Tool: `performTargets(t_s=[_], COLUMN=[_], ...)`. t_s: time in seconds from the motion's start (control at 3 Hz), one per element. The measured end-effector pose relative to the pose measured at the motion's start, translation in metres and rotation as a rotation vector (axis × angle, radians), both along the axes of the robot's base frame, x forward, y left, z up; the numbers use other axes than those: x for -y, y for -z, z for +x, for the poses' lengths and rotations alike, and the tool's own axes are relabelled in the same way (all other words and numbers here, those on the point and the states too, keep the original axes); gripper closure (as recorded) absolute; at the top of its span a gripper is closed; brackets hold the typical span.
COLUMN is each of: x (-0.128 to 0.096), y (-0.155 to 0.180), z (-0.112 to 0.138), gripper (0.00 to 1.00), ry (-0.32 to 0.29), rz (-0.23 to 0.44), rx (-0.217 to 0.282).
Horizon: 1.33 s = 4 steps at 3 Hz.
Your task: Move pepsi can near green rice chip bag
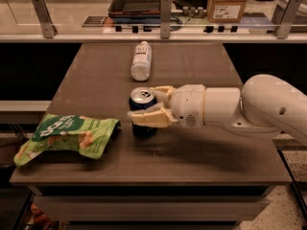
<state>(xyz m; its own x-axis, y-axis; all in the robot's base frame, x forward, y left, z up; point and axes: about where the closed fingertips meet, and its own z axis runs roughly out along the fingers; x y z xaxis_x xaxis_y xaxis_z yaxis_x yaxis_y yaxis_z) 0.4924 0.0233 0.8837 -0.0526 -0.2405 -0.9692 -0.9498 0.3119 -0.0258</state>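
The pepsi can, dark blue with a silver top, stands upright near the middle of the brown table. My gripper reaches in from the right on a white arm, and its cream fingers are opening around the can, one in front and one behind. The green rice chip bag lies flat at the table's front left, its right edge a short gap to the left of the can.
A white plastic bottle lies on its side at the back of the table, behind the can. A counter with a railing, a dark tray and a cardboard box runs along the far side.
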Motion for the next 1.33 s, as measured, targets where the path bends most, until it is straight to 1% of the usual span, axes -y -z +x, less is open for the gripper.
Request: performTargets(t_s=[0.33,1.0,1.33], x=[-0.0002,-0.0045,-0.0064], y=[-0.0001,-0.0013,-0.0019], z=[-0.0001,-0.0017,-0.0025], gripper=[0.59,0.13,0.0], ry=[0.0,-0.008,-0.012], rz=[0.0,-0.002,-0.003], rx=[0.0,0.003,0.004])
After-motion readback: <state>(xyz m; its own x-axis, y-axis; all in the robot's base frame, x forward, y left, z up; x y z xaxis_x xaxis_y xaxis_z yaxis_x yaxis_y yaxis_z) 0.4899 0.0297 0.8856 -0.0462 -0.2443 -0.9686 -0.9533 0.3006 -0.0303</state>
